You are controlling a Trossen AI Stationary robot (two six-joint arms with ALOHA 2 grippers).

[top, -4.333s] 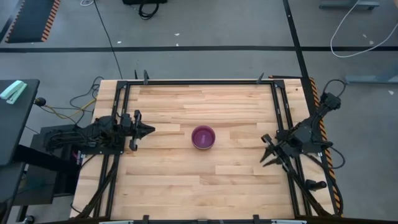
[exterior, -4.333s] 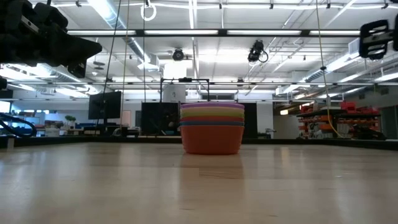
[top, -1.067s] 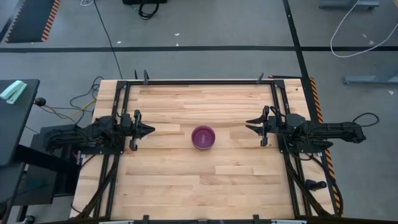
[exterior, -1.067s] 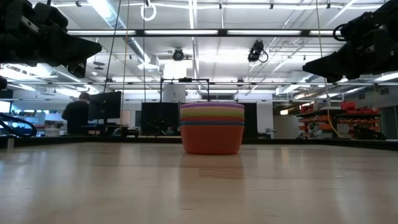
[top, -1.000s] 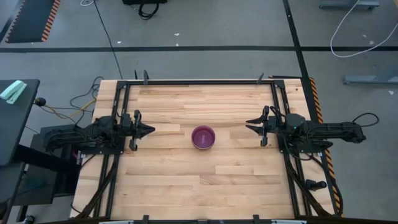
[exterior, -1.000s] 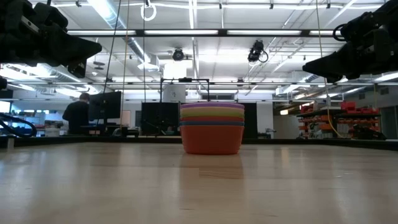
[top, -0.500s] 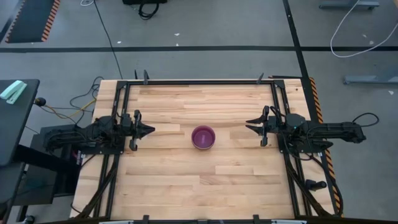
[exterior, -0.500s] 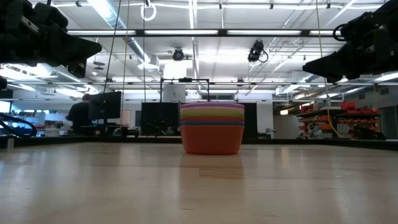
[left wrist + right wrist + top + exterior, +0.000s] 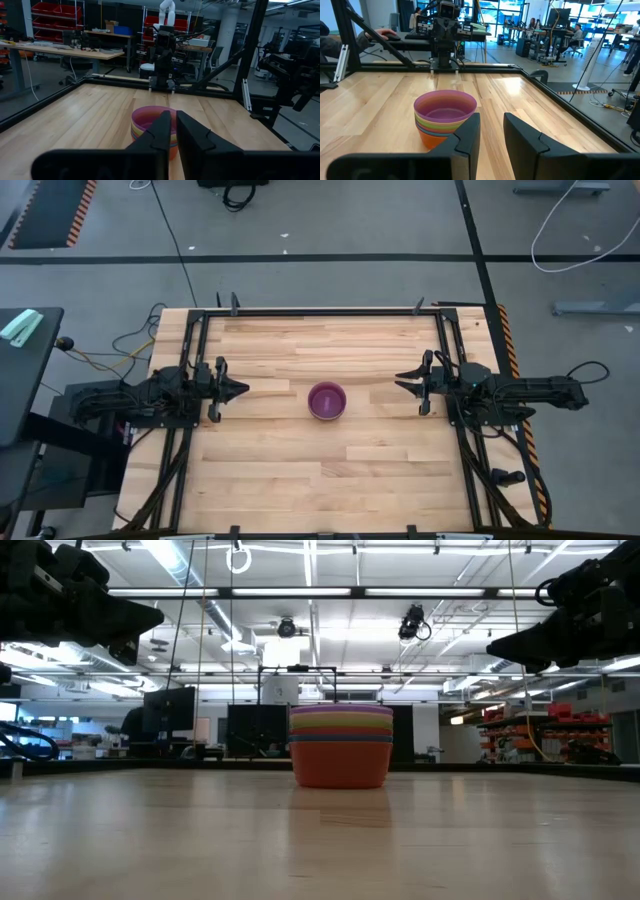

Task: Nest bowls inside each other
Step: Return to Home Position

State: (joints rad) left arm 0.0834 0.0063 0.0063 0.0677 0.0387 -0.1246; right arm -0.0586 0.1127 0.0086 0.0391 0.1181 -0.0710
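My right gripper (image 9: 402, 387) now hangs over the right side of the table (image 9: 300, 470), level with the bowls (image 9: 327, 401) and pointing at them. A few seconds ago that arm was folded back at the table's right edge. Over the last second it has not shifted. Its fingers stand a narrow gap apart, holding nothing.

My left gripper (image 9: 240, 389) sits where it was all along, over the left side, facing the stack from the opposite direction. Its fingers are drawn almost together, with only a slit between them, and they are empty.

The bowls have not moved. They stand nested in one stack at the middle of the table, well apart from both grippers, purple on top and orange at the bottom.

Beyond the table, the person (image 9: 130, 725) who stood clear of the monitor (image 9: 168, 708) a second ago is now partly hidden behind it.
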